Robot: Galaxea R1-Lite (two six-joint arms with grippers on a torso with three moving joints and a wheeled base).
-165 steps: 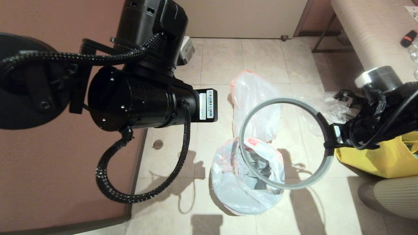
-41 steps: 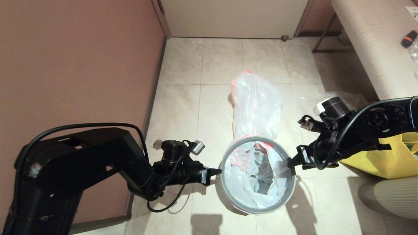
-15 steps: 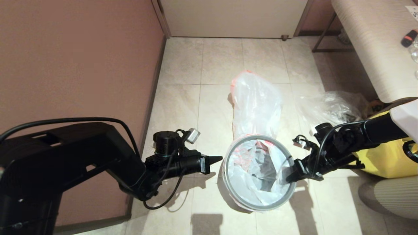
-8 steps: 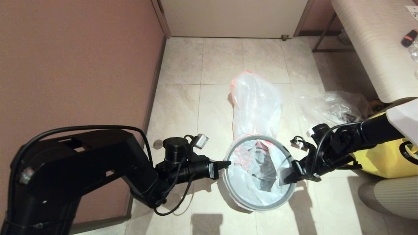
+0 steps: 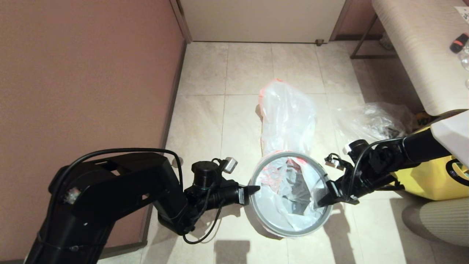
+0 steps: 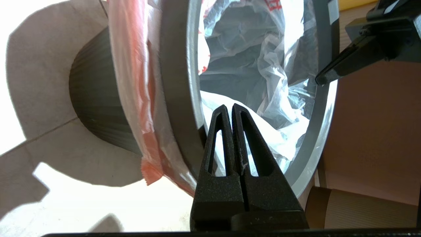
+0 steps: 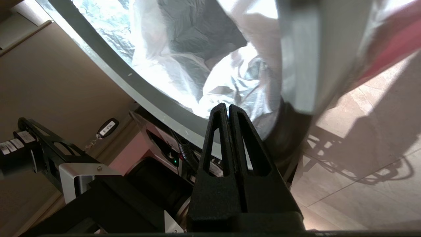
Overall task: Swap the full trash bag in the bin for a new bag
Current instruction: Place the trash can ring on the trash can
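The bin (image 5: pixel 291 229) stands on the tiled floor (image 5: pixel 205 110), lined with the new bag (image 5: pixel 284 190) under its grey ring rim (image 5: pixel 256 211). The full trash bag (image 5: pixel 287 117) lies on the floor just behind it. The left end effector (image 5: pixel 256 189), closed and empty, touches the rim's left side; the right end effector (image 5: pixel 320 202), also closed, rests at the rim's right side.

Nothing here can really be read. The new bag (image 6: pixel 210 39) in the bin (image 5: pixel 291 229) carries red-orange printed characters near its top edge, too crumpled to make out. Small white labels sit on a black part at the edge of the right wrist view, their print too tiny to tell.
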